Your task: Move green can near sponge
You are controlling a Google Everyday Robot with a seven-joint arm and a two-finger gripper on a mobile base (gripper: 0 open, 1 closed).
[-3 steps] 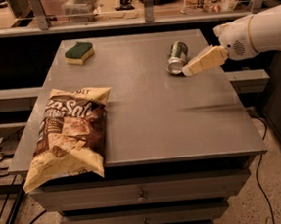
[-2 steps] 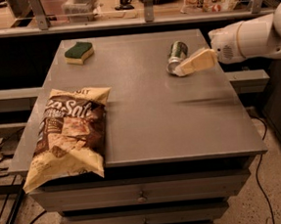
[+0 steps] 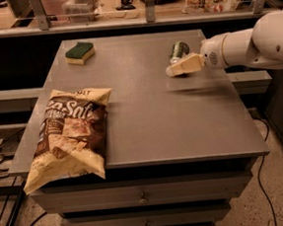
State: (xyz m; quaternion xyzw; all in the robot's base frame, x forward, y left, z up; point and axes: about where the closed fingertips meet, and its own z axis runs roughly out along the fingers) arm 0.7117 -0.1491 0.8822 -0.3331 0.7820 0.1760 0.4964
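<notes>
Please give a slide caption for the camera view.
Gripper beside the green can; sponge at the table's far corner.

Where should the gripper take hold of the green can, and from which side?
Take the green can around its round middle, between the silver ends. It seems to lie on its side, so the curved wall is probably the easiest span. Come from the table's right edge in the camera view, where the gripper sits just in front of it.

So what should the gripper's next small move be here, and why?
Probably ease the gripper the last bit onto the green can: it hovers just in front of the can at the table's far right, the can doesn't look gripped yet, and the sponge sits at the far-left corner.
</notes>
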